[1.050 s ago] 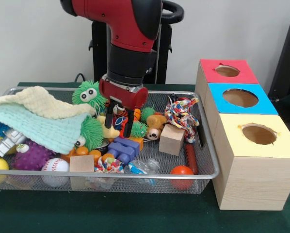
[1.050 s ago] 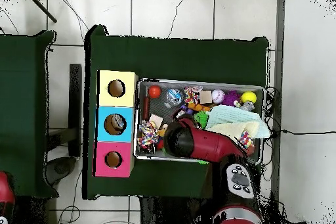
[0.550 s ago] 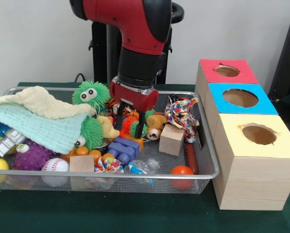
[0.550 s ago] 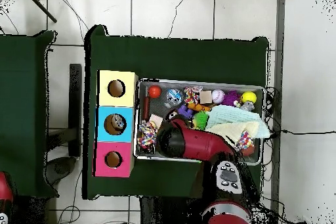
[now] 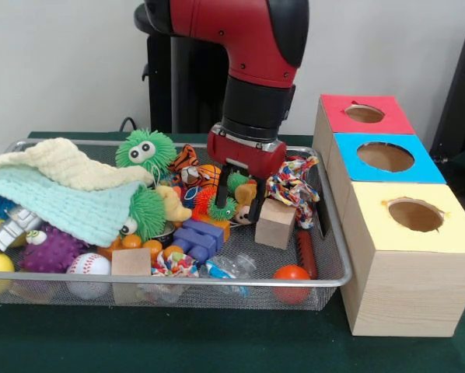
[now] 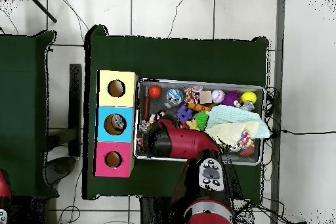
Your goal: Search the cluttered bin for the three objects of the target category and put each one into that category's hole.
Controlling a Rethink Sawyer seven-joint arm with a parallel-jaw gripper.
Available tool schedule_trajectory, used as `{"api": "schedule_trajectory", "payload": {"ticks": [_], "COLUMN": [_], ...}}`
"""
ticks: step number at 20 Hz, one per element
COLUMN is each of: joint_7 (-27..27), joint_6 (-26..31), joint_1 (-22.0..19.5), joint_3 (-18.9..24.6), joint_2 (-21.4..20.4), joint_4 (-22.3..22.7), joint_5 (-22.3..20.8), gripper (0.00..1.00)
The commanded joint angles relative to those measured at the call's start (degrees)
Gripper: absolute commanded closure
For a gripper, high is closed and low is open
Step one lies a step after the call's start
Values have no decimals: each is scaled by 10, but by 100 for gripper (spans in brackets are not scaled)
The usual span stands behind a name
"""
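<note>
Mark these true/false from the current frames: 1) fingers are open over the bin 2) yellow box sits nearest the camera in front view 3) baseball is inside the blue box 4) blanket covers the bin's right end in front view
1) True: the gripper has its fingers spread, down among the toys.
2) True: the yellow box is nearest.
3) False: the baseball lies in the bin, near its front rim.
4) False: the blanket lies at the left end.
</note>
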Motion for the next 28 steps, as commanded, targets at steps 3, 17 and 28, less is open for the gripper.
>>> {"api": "schedule_trajectory", "payload": {"ticks": [3, 17, 28], "joint_7": [23, 23, 107], "joint_6": [66, 103, 73], "joint_1": [-13, -2, 20], "joint_3": [41, 30, -2], "joint_2": [26, -11, 32], "joint_4": [-84, -59, -50], "joint_5": [15, 7, 57], "gripper": [0, 0, 0]}}
